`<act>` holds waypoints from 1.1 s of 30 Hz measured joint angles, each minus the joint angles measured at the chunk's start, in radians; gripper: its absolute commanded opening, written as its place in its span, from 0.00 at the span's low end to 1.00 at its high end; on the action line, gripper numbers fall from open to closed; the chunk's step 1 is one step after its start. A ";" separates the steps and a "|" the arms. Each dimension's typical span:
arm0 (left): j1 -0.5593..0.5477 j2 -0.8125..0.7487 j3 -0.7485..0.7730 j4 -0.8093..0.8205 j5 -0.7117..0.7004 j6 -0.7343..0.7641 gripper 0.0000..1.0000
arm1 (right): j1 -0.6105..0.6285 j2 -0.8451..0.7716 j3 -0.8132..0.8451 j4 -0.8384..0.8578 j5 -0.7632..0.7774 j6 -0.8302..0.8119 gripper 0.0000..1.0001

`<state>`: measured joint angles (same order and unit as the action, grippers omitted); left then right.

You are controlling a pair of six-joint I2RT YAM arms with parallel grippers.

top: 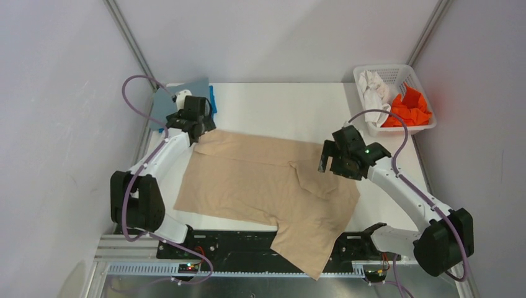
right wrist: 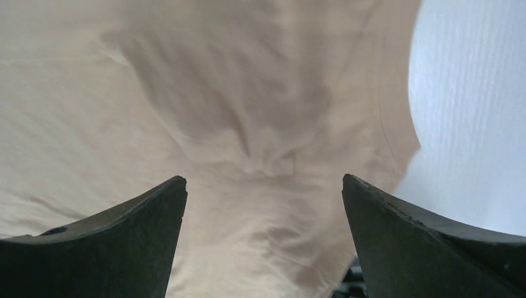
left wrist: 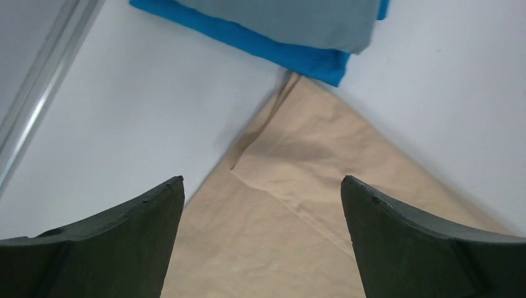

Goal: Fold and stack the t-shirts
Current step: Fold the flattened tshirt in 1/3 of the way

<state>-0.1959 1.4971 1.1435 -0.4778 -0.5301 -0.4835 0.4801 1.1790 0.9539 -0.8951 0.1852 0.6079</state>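
The tan t-shirt (top: 260, 180) lies spread on the white table, one part hanging over the near edge. My left gripper (top: 200, 133) is open above its far left corner (left wrist: 298, 186), holding nothing. My right gripper (top: 329, 162) is open above the shirt's right side (right wrist: 260, 155), holding nothing. A folded grey-blue shirt (top: 177, 99) lies on a bright blue shirt (top: 213, 99) at the far left; both also show in the left wrist view, grey-blue (left wrist: 298, 18) over blue (left wrist: 273, 49). A white shirt (top: 375, 90) and an orange shirt (top: 409, 108) lie in the basket.
A white plastic lattice basket (top: 397, 71) stands at the far right corner. Grey walls and metal frame posts enclose the table. The arm bases and a black rail run along the near edge (top: 248, 248).
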 measured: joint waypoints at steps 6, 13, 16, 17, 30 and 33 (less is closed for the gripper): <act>0.000 0.102 0.079 0.012 0.170 -0.027 1.00 | -0.137 0.118 0.000 0.282 -0.134 -0.026 0.99; 0.002 0.308 0.105 0.027 0.293 -0.053 1.00 | -0.217 0.385 0.006 0.596 -0.190 -0.090 0.99; 0.010 0.375 0.105 0.027 0.333 -0.068 1.00 | -0.258 0.502 0.027 0.665 -0.214 -0.108 0.98; 0.013 0.386 0.105 0.027 0.340 -0.072 1.00 | -0.273 0.533 0.034 0.679 -0.222 -0.112 0.94; 0.062 0.407 0.113 0.076 0.421 -0.182 1.00 | -0.427 0.777 0.347 0.617 -0.364 -0.115 0.92; 0.062 0.414 0.124 0.077 0.422 -0.208 1.00 | -0.441 0.842 0.444 0.585 -0.380 -0.121 0.93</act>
<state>-0.1341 1.9110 1.2675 -0.4004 -0.1081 -0.6918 0.0391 2.0209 1.3983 -0.3099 -0.1951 0.4870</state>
